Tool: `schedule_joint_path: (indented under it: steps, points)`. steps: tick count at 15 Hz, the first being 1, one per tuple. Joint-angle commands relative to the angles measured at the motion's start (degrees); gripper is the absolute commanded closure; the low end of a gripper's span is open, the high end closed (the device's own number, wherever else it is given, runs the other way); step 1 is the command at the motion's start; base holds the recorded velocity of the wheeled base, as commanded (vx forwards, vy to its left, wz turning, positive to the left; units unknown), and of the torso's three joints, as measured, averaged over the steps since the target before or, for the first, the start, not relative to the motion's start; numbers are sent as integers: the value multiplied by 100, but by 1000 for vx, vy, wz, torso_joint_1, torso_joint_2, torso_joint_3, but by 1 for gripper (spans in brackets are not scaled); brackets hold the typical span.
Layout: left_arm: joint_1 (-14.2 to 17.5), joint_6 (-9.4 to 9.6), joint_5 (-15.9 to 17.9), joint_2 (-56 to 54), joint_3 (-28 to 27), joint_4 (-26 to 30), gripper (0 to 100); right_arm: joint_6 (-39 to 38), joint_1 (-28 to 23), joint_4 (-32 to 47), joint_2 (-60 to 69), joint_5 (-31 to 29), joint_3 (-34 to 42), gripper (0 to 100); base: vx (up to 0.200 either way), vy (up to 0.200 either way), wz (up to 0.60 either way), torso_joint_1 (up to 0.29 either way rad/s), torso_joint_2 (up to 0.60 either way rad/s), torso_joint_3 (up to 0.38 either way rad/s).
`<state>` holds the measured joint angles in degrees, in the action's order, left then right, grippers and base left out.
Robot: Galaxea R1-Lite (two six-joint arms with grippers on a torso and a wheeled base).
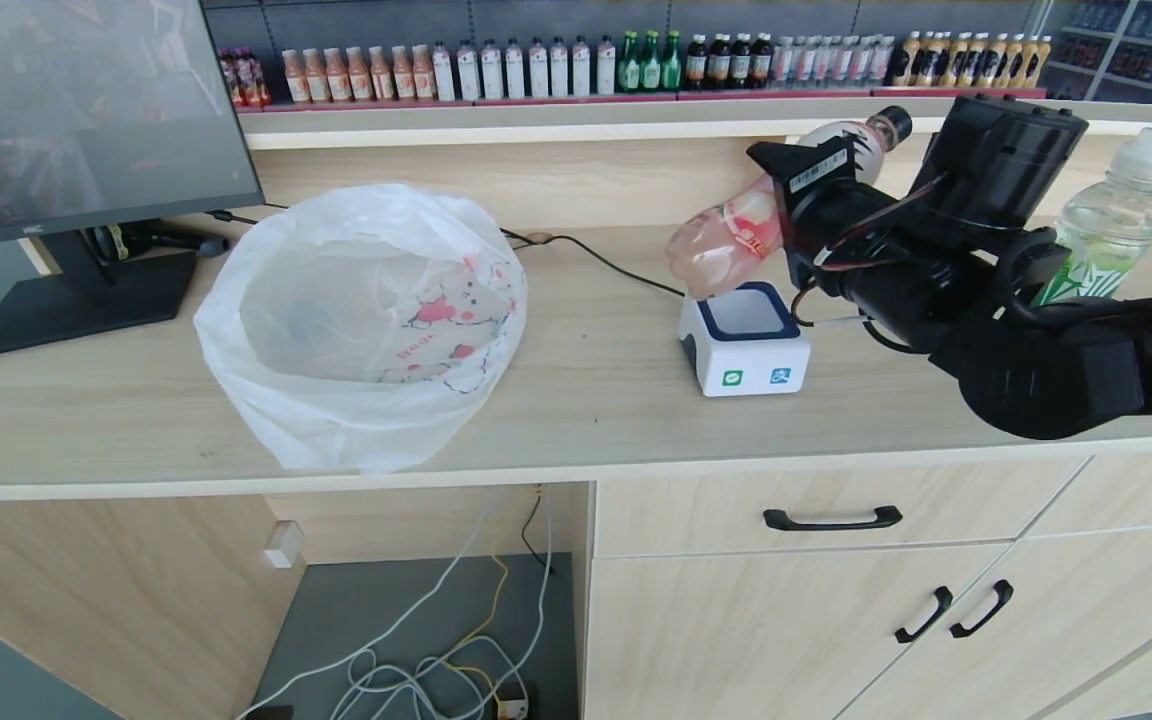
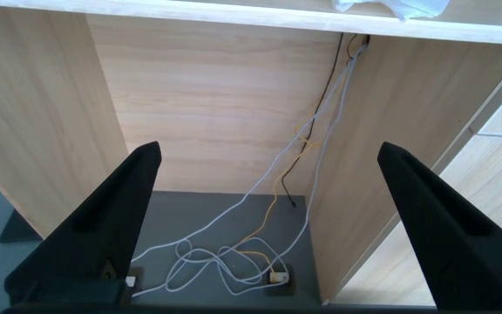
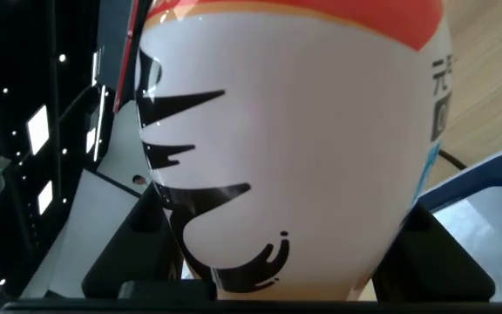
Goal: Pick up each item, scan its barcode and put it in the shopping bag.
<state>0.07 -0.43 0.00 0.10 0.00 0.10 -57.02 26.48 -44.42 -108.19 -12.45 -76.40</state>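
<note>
Monitor (image 1: 86,110) stands on counter (image 1: 586,430); bottles (image 1: 636,65) line back shelf (image 1: 576,98); cables (image 1: 416,670) tangle on floor (image 1: 356,600).

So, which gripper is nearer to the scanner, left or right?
Right. The right gripper holds the pink bottle just above the scanner; the left gripper hangs open below the counter, facing the floor cables.

- The right arm (image 1: 1056,370) is matte black throughout, built of bulky rounded housings with smooth edges.
- A fat black cylindrical joint (image 1: 1011,150) sits at its wrist.
- Thin red and white wires (image 1: 861,235) run bare along the wrist, and a thicker black cable (image 1: 1004,280) loops beside them.
- The right gripper (image 1: 786,210) is a black angular block carrying a white barcode-style sticker (image 1: 821,170).
- The left gripper (image 2: 268,231) has two matte black wedge-shaped fingers (image 2: 103,235), broad at the base, tapering to blunt tips.
</note>
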Motion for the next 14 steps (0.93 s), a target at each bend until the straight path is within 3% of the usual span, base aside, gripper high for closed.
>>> schedule_joint_path:
  steps: [1,14]
  points:
    - [1,-1,0,-1,0,-1,0,-99,-29,-5,-158,-39,29,100,0,0,0,0,0,0]
    - [1,-1,0,-1,0,-1,0,-583,-363,-5,-369,-170,46,100,0,0,0,0,0,0]
